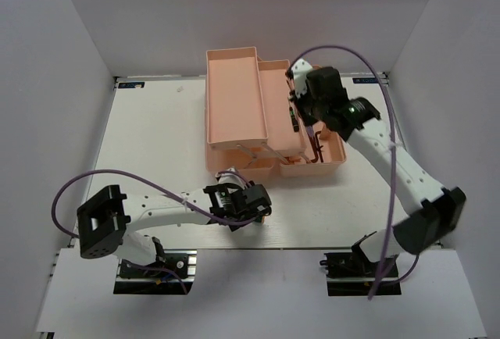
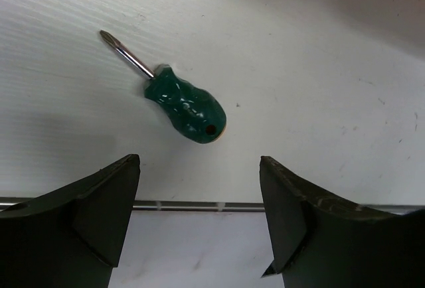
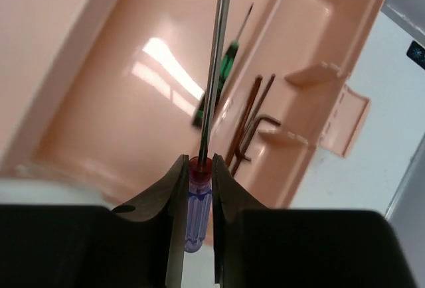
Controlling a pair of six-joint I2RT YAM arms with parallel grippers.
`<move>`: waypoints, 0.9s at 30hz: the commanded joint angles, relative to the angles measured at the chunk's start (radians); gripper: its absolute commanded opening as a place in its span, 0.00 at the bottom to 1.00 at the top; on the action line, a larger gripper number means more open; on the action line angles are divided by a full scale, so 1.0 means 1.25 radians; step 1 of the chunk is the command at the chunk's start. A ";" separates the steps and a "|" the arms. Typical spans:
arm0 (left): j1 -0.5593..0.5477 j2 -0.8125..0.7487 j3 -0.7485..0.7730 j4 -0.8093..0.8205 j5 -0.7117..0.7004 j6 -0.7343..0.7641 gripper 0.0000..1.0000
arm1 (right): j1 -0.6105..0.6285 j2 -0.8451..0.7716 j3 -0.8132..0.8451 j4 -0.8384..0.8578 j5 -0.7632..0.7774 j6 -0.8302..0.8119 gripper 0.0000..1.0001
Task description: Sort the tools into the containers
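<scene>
The peach-pink toolbox [image 1: 231, 89] stands open at the table's far middle. My right gripper [image 3: 197, 168] is shut on the blue-handled screwdriver [image 3: 196, 215], with its shaft pointing out over the toolbox's right tray [image 3: 319, 29]. In that tray lie a thin black-and-green screwdriver [image 3: 224, 75] and rust-brown hex keys [image 3: 252, 125]. My left gripper [image 2: 199, 162] is open and low over the table, just short of a stubby green-handled screwdriver [image 2: 186, 105] that lies flat with its tip pointing up-left. In the top view the left gripper [image 1: 251, 202] sits in front of the toolbox. The second green screwdriver is in view.
The table's near edge with a metal strip [image 2: 199, 205] runs just behind my left fingers. White walls enclose the table on the left, right and back. The toolbox's hinged trays and latch [image 3: 345, 119] stick out to the right.
</scene>
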 commanded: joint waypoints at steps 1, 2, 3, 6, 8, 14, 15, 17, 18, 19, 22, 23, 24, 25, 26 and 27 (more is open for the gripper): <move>-0.017 0.027 0.046 -0.061 -0.049 -0.096 0.83 | -0.041 0.144 0.164 0.042 -0.059 0.147 0.00; -0.017 0.037 0.046 -0.053 -0.049 -0.104 0.83 | -0.057 0.172 0.194 0.021 -0.127 0.208 0.00; -0.017 0.037 0.046 -0.052 -0.058 -0.118 0.83 | -0.061 0.199 0.259 -0.012 -0.148 0.229 0.00; -0.017 0.044 0.038 -0.060 -0.072 -0.158 0.83 | -0.089 0.358 0.412 -0.080 -0.280 0.297 0.00; -0.024 0.053 0.038 -0.067 -0.072 -0.177 0.83 | -0.099 0.410 0.430 -0.093 -0.335 0.303 0.00; -0.024 0.087 0.038 -0.075 -0.098 -0.225 0.84 | -0.131 0.422 0.406 -0.094 -0.439 0.286 0.69; -0.024 0.094 0.038 -0.075 -0.098 -0.237 0.84 | -0.137 0.410 0.395 -0.083 -0.451 0.288 0.71; -0.024 0.113 0.055 -0.075 -0.108 -0.256 0.84 | -0.158 0.363 0.348 -0.063 -0.468 0.296 0.71; -0.024 0.134 0.055 -0.075 -0.108 -0.256 0.84 | -0.165 0.346 0.334 -0.039 -0.485 0.302 0.71; -0.024 0.143 0.063 -0.075 -0.115 -0.256 0.84 | -0.170 0.318 0.289 -0.032 -0.501 0.307 0.71; -0.017 0.181 0.071 -0.065 -0.115 -0.266 0.83 | -0.203 0.252 0.224 -0.006 -0.532 0.310 0.71; -0.017 0.190 0.081 -0.065 -0.115 -0.266 0.82 | -0.207 0.226 0.191 -0.002 -0.538 0.310 0.71; -0.017 0.199 0.088 -0.056 -0.123 -0.266 0.82 | -0.215 0.200 0.160 0.005 -0.547 0.307 0.71; -0.009 0.209 0.088 -0.056 -0.123 -0.266 0.78 | -0.222 0.189 0.144 0.014 -0.552 0.301 0.71; -0.009 0.227 0.109 -0.056 -0.123 -0.266 0.76 | -0.225 0.159 0.116 0.018 -0.555 0.301 0.71; -0.009 0.237 0.117 -0.056 -0.123 -0.266 0.76 | -0.234 0.149 0.093 0.020 -0.563 0.299 0.71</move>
